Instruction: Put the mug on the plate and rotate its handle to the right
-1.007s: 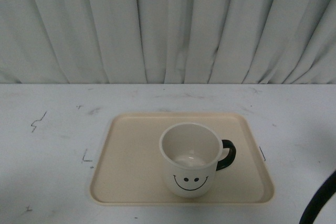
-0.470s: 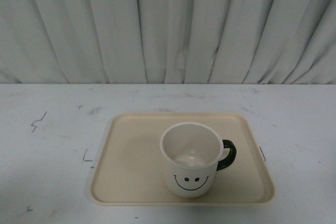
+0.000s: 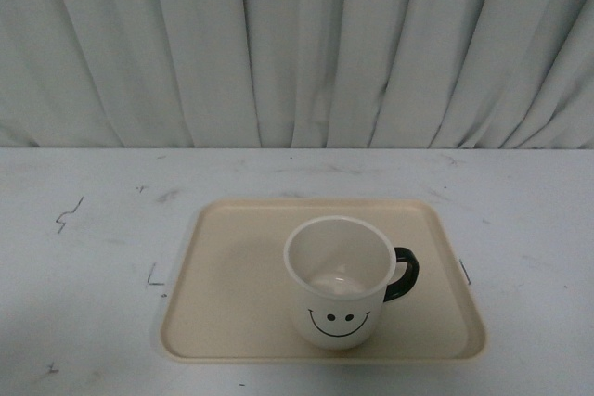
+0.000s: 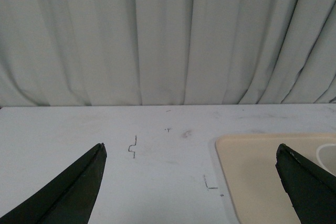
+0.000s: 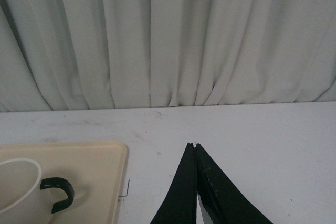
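Smiley mug (image 3: 339,280) upright on beige tray (image 3: 223,275), handle (image 3: 402,274) pointing right. Task looks finished. Left pincer (image 4: 191,182) wide, right pincer (image 5: 195,182) pressed closed, empty, beside tray. Nothing more needed.

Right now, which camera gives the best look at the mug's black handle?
The front view: the whole mug stands on the plate, its handle pointing right. The right wrist view shows the handle and part of the rim. The left wrist view catches only a rim sliver, no handle.
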Tool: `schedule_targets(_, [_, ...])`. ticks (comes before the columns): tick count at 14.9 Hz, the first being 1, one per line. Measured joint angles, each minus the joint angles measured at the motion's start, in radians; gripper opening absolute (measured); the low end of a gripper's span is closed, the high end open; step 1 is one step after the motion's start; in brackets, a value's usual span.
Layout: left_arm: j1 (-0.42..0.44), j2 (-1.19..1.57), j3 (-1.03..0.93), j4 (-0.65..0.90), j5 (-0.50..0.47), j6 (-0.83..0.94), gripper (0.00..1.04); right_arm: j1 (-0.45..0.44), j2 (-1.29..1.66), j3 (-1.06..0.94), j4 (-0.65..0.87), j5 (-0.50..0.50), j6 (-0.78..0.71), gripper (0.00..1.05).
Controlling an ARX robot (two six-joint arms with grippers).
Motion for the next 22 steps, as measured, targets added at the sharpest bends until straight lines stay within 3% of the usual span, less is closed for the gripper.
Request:
schedule_targets(9, [0.000,0.000,0.000,0.000,0.000,0.000,0.98,0.000,-0.323,0.000,-0.307,0.000,0.000,0.02])
schedule_targets(15, [0.000,0.000,0.000,0.000,0.000,0.000,0.98,0.000,-0.433,0.000,-0.418,0.000,0.000,0.02])
schedule_targets(17, [0.000,0.000,0.000,0.000,-0.001,0.000,0.98,0.000,-0.602,0.000,-0.585,-0.002,0.000,0.02])
schedule_targets(20, [0.000,0.000,0.000,0.000,0.000,0.000,0.98,0.000,-0.600,0.000,-0.591,-0.002,0.000,0.02])
schedule_targets(21, [0.000,0.000,0.000,0.000,0.000,0.000,0.98,0.000,-0.600,0.000,-0.594,-0.003,0.000,0.04])
schedule_targets(22, [0.000,0.000,0.000,0.000,0.000,0.000,0.98,0.000,-0.600,0.000,-0.594,-0.002,0.000,0.16])
